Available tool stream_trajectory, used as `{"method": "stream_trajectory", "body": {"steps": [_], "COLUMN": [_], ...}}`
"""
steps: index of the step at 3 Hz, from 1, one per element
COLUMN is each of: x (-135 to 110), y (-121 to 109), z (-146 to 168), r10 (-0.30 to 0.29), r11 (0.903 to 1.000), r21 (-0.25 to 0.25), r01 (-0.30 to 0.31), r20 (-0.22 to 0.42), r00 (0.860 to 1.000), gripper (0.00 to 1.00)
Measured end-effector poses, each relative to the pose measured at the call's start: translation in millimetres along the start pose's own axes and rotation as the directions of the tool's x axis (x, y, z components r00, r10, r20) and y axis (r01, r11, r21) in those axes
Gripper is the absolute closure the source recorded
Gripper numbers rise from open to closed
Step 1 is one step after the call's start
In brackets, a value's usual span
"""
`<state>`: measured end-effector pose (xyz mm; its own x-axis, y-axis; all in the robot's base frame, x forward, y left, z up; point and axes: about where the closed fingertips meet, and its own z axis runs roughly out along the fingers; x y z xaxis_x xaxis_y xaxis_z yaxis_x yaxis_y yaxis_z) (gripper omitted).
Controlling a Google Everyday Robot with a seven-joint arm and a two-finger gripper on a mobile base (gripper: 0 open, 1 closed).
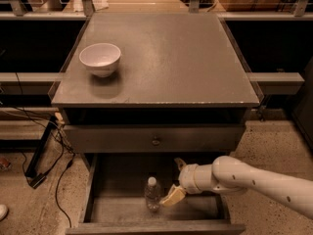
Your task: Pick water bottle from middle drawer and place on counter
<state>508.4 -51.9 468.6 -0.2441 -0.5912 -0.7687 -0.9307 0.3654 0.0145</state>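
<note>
The water bottle [152, 194] stands upright with its white cap up, on the bare bottom of the open middle drawer [117, 180], near the drawer's front. My gripper [176, 181] reaches into the drawer from the right, just right of the bottle. It is open. Its lower tan fingertip [172, 197] is right beside the bottle's body, and the other finger [180, 163] points toward the drawer's back. The grey counter [171, 58] lies above, with nothing of mine on it.
A white bowl [100, 59] stands on the counter's left side. A shut drawer front with a round knob [155, 141] overhangs the back of the open drawer. Black cables [49, 151] lie on the floor at the left. Rails run along both sides.
</note>
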Motion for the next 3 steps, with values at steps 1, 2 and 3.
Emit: {"method": "stream_trajectory", "body": {"steps": [1,2,3], "x": [3,3,2], "y": [9,24,39], "z": [-6,-1,6], "r10": [0.004,0.018,0.04], "r11": [0.9996,0.9981,0.996], "r21": [-0.029,-0.06,-0.083], "r01": [-0.004,-0.016,-0.034], "r20": [0.011,0.034,0.074], "r00": [1.0,0.999,0.996], "gripper": [0.0,0.0,0.0]}}
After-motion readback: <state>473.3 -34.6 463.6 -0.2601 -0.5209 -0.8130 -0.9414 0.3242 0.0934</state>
